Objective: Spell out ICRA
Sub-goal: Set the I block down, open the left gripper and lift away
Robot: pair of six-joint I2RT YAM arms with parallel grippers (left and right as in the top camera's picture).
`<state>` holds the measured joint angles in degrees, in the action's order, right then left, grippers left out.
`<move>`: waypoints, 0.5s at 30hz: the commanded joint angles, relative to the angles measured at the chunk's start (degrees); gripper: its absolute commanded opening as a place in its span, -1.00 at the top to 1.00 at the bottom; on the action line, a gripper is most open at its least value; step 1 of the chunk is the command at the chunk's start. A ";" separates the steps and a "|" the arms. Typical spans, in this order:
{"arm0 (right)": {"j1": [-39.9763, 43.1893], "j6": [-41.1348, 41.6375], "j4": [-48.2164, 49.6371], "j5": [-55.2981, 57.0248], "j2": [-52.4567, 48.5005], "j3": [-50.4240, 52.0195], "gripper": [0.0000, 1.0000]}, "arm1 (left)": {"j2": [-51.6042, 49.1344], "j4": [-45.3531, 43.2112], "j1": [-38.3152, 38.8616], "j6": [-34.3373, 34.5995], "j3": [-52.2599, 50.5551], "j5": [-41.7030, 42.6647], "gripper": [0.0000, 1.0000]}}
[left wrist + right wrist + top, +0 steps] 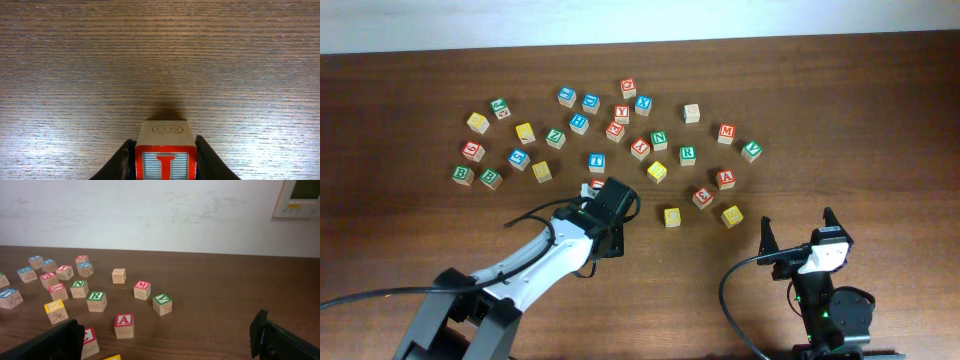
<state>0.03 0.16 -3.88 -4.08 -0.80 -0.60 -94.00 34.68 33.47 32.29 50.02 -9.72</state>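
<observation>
A dark wooden table spreads before me and meets a white wall at its far edge. High on the right of that wall I see a beige wall panel with a small screen. Lettered wooden cubes lie scattered over the table's far half. To the right, a red M block sits near a green V block. Left of them, farther back, a plain-topped block stands alone. In the middle cluster are a green N block, a blue T block and a blue H block. At the far left, a green B block sits just beside another green block.
</observation>
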 commanded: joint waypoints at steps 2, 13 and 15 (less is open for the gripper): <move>0.37 0.07 -0.37 -0.15 0.44 0.28 -0.97 | -0.50 0.04 0.02 -1.09 -0.37 -0.22 0.29; 0.37 0.07 -0.37 -0.13 0.44 0.28 -0.97 | 0.63 7.91 0.02 -1.09 8.28 -0.17 -0.48; 0.37 0.07 -0.37 -0.15 0.44 0.28 -0.97 | 2.19 13.16 0.02 -1.09 14.34 -0.15 -0.50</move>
<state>0.03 0.14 -3.88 -4.08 -0.80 -0.60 -94.08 44.25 33.47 31.18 57.54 -9.67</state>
